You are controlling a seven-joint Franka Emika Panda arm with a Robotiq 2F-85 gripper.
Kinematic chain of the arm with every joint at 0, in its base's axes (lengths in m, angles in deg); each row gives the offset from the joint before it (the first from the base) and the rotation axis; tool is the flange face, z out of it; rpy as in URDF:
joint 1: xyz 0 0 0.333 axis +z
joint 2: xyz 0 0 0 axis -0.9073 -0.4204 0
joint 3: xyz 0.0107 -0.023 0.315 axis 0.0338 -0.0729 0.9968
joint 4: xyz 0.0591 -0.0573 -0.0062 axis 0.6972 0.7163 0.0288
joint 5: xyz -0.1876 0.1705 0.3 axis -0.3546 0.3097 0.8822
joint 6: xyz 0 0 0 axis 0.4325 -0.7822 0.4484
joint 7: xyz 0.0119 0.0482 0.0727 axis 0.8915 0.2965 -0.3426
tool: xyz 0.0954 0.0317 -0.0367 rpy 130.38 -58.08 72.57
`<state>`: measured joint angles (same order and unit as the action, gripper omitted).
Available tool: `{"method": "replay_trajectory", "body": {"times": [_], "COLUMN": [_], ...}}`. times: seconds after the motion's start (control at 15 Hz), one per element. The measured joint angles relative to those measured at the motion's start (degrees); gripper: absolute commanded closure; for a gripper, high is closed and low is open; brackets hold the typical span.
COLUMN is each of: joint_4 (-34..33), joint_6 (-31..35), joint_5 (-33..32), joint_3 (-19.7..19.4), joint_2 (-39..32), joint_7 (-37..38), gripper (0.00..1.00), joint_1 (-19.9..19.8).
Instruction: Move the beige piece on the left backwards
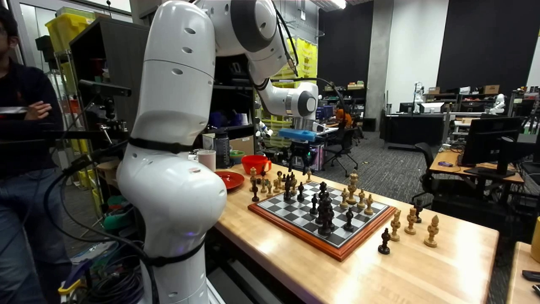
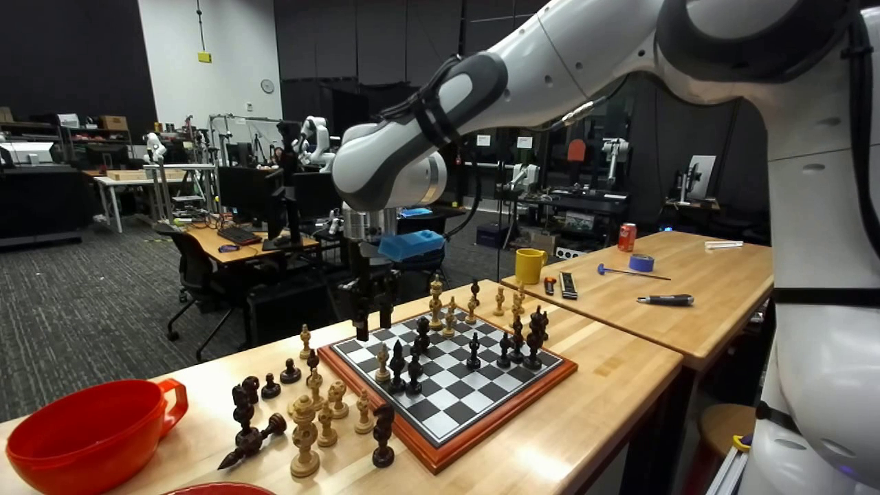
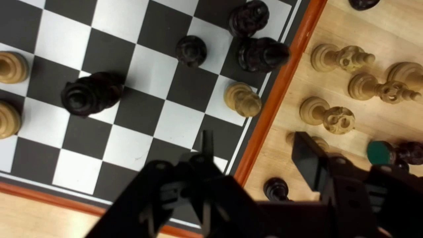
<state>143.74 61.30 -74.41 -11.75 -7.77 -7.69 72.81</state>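
The beige piece (image 2: 382, 362) stands upright on the chessboard (image 2: 447, 454), near its left edge in an exterior view, beside two dark pieces. In the wrist view the same beige piece (image 3: 243, 99) is on a white square by the red-brown rim, with dark pieces just above it. In an exterior view it (image 1: 294, 185) is partly hidden behind dark pieces. My gripper (image 2: 374, 328) is open and empty, held above the far left part of the board. Its fingers are wide apart in the wrist view (image 3: 253, 140), below the beige piece in the picture. It also hangs over the board's far side in an exterior view (image 1: 298, 170).
Other beige pieces (image 2: 436, 302) and dark pieces (image 2: 474, 352) stand on the board. Several loose pieces (image 2: 304, 436) crowd the table beside it, one dark piece (image 2: 249, 440) lying down. A red bowl (image 2: 89, 440) and red plate (image 1: 231, 180) are past them. More pieces (image 1: 432, 232) stand beyond the opposite edge.
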Motion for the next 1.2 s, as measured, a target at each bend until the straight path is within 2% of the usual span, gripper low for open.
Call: {"method": "replay_trajectory", "body": {"times": [0.13,0.53,0.8,1.2], "joint_4": [-0.39,0.19,1.67,1.77], "joint_6": [-0.94,-10.75,-14.37,-14.23], "joint_5": [0.00,0.00,0.00,0.00], "joint_3": [-0.02,-0.58,-2.41,-2.49], "joint_2": [1.90,13.75,21.00,20.46], "joint_7": [-0.02,-0.27,-4.25,-4.42], "gripper": [0.00,0.00,0.00,0.00], "joint_1": [-0.05,-0.11,-0.69,-0.68]}}
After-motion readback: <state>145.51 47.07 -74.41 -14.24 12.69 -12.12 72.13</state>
